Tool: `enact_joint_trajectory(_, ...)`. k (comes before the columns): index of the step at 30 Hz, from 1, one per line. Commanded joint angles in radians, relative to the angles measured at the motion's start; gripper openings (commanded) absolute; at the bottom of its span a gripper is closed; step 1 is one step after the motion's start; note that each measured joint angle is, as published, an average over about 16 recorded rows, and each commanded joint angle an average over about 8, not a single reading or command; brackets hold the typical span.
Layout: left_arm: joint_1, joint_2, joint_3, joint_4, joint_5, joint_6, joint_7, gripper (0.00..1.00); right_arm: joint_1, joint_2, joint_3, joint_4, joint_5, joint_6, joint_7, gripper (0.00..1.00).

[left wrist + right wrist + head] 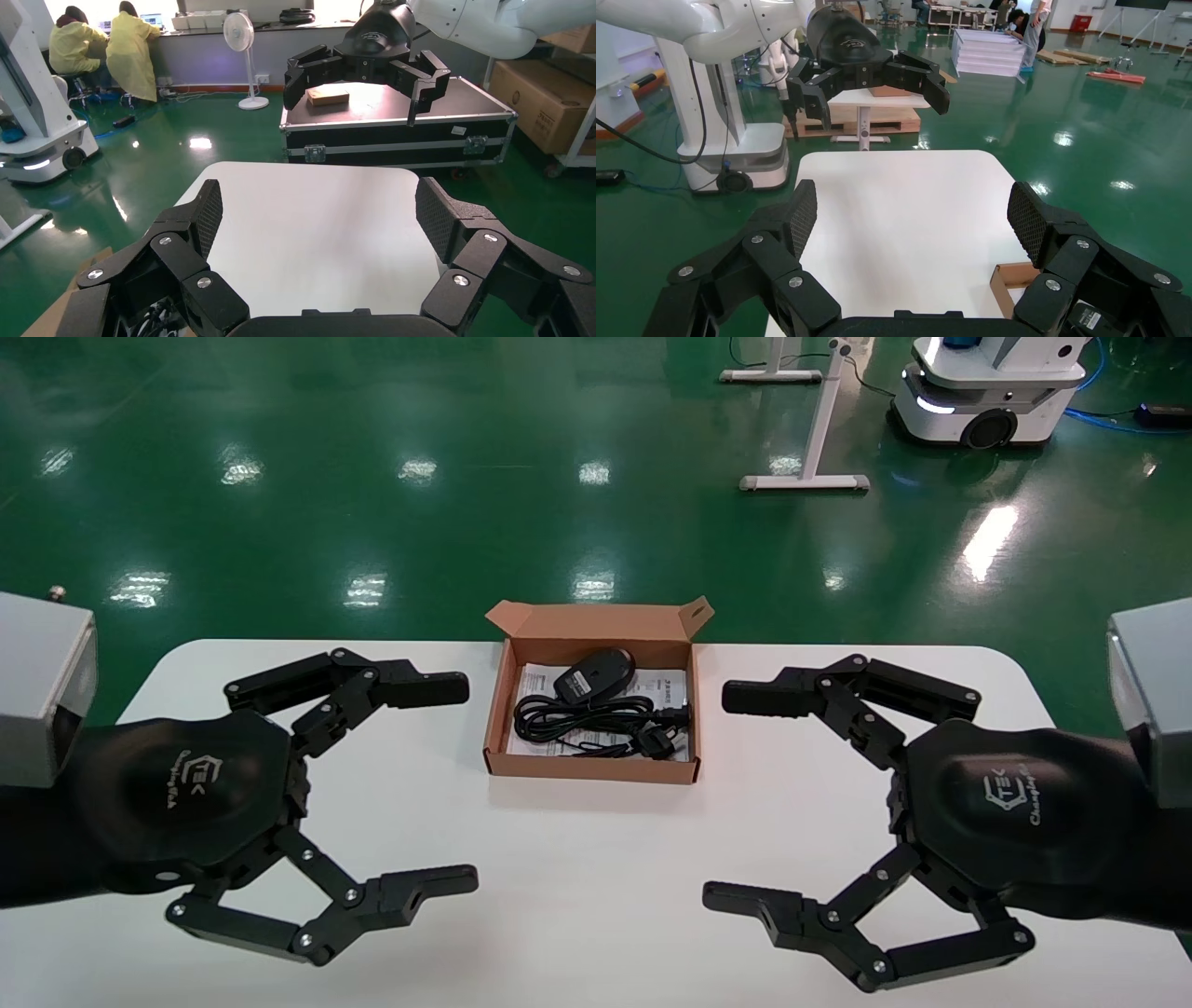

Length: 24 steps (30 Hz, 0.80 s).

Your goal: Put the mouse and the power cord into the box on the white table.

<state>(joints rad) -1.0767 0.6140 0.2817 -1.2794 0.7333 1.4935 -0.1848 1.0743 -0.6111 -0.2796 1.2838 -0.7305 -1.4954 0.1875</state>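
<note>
Two black items, shallow cardboard box [590, 764]

Open box [590, 768] – mouse [594, 674], coiled power cord [582, 717] inside, white table [577, 877]

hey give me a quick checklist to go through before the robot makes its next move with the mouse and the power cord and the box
1. Mouse inside the box: ok, it lies at the far end on the printed sheet.
2. Power cord inside the box: ok, the coil and its plug lie nearer the front wall.
3. Box on the white table: ok, it sits flat between the arms, lid flap open.
4. Left hand empty: ok, open and holding nothing, left of the box.
5. Right hand empty: ok, open and holding nothing, right of the box.
6. Cable hanging over the box rim: cannot tell for sure; in the head view all of it appears inside.
</note>
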Motion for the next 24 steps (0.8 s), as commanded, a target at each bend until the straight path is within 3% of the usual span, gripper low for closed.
enact_joint_trajectory(1,0.000,0.000,0.000,0.000,0.000,0.000,0.000,1.00,0.000,0.000,0.000,0.000,0.000,0.000,0.000,1.00)
enact_joint_trajectory(24,0.000,0.000,0.000,0.000,0.000,0.000,0.000,1.00,0.000,0.000,0.000,0.000,0.000,0.000,0.000,1.00)
